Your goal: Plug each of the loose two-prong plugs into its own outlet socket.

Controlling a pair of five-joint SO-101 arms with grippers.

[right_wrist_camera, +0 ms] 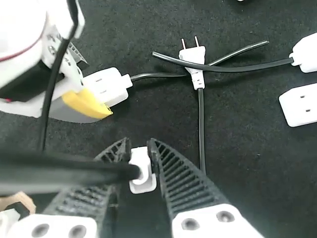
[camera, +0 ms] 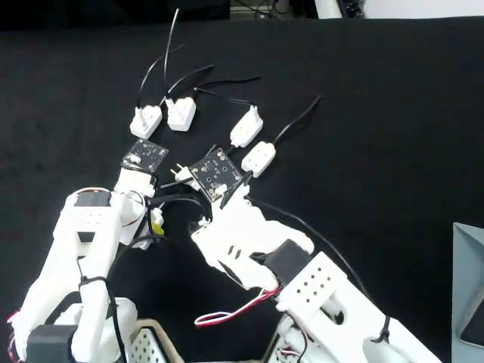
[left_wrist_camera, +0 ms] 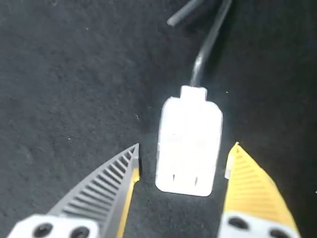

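My left gripper (left_wrist_camera: 185, 148) is open, its grey and yellow fingers on either side of a white outlet socket (left_wrist_camera: 188, 144) that lies flat on the black cloth with its two slots facing the camera. From the right wrist view this same socket (right_wrist_camera: 106, 87) sits by the yellow finger (right_wrist_camera: 84, 105). My right gripper (right_wrist_camera: 138, 148) is shut on a small white plug (right_wrist_camera: 141, 173) whose black cable runs off sideways. A loose two-prong plug (right_wrist_camera: 192, 53) lies further out, also seen as the plug (camera: 175, 175) between the arms. Several more sockets (camera: 181, 113) lie beyond.
A black cable crosses over the loose plug's body. Two sockets (right_wrist_camera: 299, 104) lie at the edge of the right wrist view. A grey object (camera: 469, 287) stands at the table's right edge, and a red and white wire loop (camera: 227, 314) hangs near the right arm.
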